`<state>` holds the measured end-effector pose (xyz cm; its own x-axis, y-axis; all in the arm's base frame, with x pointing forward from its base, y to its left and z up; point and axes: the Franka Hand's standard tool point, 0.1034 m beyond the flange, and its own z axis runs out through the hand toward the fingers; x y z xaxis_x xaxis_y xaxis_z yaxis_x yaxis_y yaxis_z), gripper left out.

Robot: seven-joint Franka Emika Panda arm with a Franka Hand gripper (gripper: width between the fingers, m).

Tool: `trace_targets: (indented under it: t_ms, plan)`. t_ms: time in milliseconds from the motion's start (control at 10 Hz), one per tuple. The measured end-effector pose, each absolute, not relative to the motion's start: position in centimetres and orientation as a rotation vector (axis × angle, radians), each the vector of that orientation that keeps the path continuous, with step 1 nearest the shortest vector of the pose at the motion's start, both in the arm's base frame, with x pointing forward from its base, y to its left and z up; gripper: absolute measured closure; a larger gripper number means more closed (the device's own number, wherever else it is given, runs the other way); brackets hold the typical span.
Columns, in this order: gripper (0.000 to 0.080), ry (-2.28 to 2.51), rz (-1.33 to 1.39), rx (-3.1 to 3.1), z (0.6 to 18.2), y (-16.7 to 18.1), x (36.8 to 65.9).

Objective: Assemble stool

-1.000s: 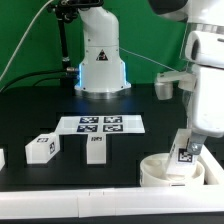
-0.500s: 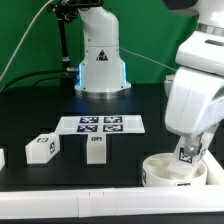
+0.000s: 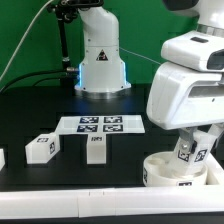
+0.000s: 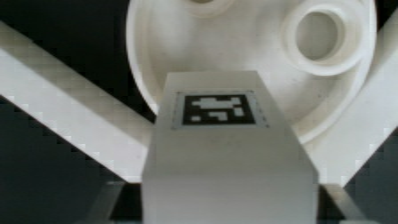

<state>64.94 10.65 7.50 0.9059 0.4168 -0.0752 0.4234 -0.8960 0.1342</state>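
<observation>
The round white seat lies at the front of the exterior view's right. My gripper is shut on a white leg with a black-and-white tag and holds it tilted, its lower end on or just over the seat. In the wrist view the held leg fills the middle between the jaws of my gripper. The seat lies behind it, with an open socket beside the leg's far end. Whether the leg's end sits in a socket is hidden.
Two loose tagged legs lie at the front left of the exterior view. The marker board lies behind them, the robot base further back. Low white wall pieces flank the seat. A white part shows at the left edge.
The arm's wrist has turned nearly in place over the seat, now covering more of the exterior view. The held leg has stayed over the seat, tilting a little.
</observation>
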Motion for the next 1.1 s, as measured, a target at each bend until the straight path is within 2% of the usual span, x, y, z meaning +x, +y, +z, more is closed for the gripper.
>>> trace_targets:
  t_ms: [400, 900, 1100]
  plan:
    - [0.0462, -0.020, -0.005, 3.086, 7.5, 8.6, 66.2]
    - [0.0462, -0.458, 0.010, 3.054, 7.5, 9.1, 66.2]
    - [0.0462, -0.827, 0.033, 3.002, 7.4, 8.9, 66.4]
